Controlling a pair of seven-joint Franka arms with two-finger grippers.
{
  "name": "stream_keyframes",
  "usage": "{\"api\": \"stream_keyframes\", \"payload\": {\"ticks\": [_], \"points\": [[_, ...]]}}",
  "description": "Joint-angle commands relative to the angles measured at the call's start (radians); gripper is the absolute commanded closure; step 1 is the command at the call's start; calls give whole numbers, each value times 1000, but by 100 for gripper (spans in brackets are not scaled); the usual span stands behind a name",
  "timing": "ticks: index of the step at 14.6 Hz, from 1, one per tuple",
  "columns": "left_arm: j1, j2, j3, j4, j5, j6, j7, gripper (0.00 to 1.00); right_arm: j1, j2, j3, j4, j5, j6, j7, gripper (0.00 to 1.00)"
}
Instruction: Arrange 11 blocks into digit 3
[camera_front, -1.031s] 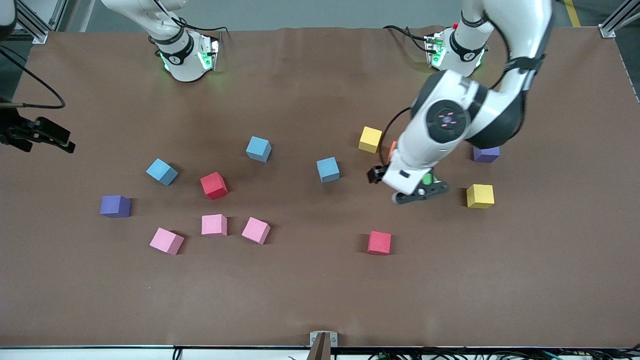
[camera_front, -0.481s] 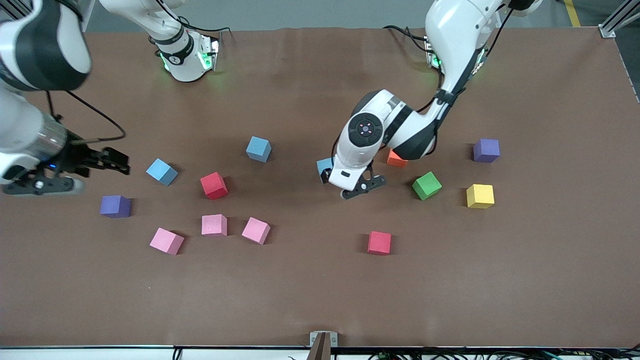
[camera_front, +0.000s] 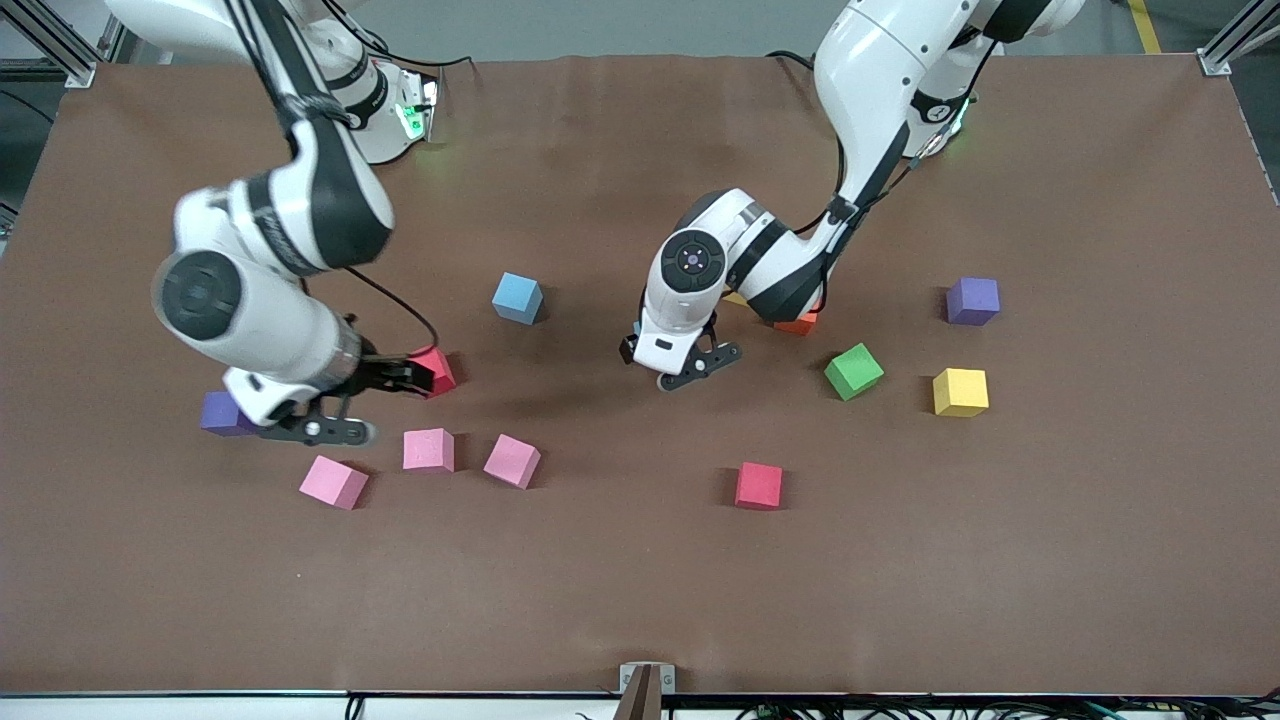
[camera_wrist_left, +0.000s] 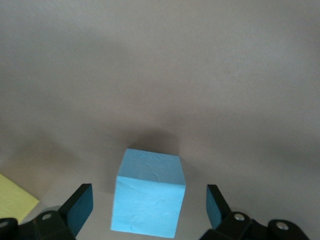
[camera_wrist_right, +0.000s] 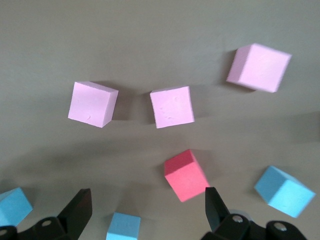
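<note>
The blocks lie scattered on the brown table, forming no digit 3. My left gripper (camera_front: 636, 350) (camera_wrist_left: 148, 210) is open over a light blue block (camera_wrist_left: 148, 198), which shows between its fingers, touching neither, and is hidden in the front view. My right gripper (camera_front: 405, 378) (camera_wrist_right: 145, 210) is open and empty, over the table by a red block (camera_front: 440, 368) (camera_wrist_right: 187, 175). Three pink blocks (camera_front: 333, 482) (camera_front: 428, 449) (camera_front: 512, 461) lie nearer the front camera. Another light blue block (camera_front: 517, 297), a red block (camera_front: 758, 485), a green block (camera_front: 853, 371) and a yellow block (camera_front: 960, 391) lie apart.
An orange block (camera_front: 797, 323) and a yellow block (camera_wrist_left: 12, 200) are partly hidden by the left arm. Two purple cubes (camera_front: 222, 413) (camera_front: 972, 301) sit toward either end. Wide bare table lies along the edge nearest the front camera.
The left gripper moved from beside the green block to over the light blue block. The right arm swung in from the table's end to the red block, now hiding another light blue block.
</note>
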Motion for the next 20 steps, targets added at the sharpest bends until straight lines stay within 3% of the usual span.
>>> {"api": "stream_keyframes", "payload": {"ticks": [1,5,7,8,10,11,12,15,20], "points": [[-23,8,5,-58,22,108,-40,0,23,50,-11,20,14,49,19,0],[-40,9,6,-109,27,137,-41,0,66,130,-11,20,67,150,112,0],[-43,9,6,-110,27,136,-41,6,105,179,-11,34,63,192,197,0],[-50,11,6,-109,27,137,-39,19,115,205,-11,61,63,192,235,0],[-56,3,6,-115,33,136,-24,62,123,252,-11,114,63,192,318,0],[-59,-14,5,-135,71,136,-24,75,126,278,-11,141,63,192,355,0],[-60,-30,5,-148,96,136,-24,82,126,295,-12,157,61,192,369,0],[-74,-92,-20,-223,142,134,-19,84,116,315,-12,161,61,228,372,0],[-63,-199,-138,-362,187,137,-7,85,134,352,-11,163,63,279,410,0]]}}
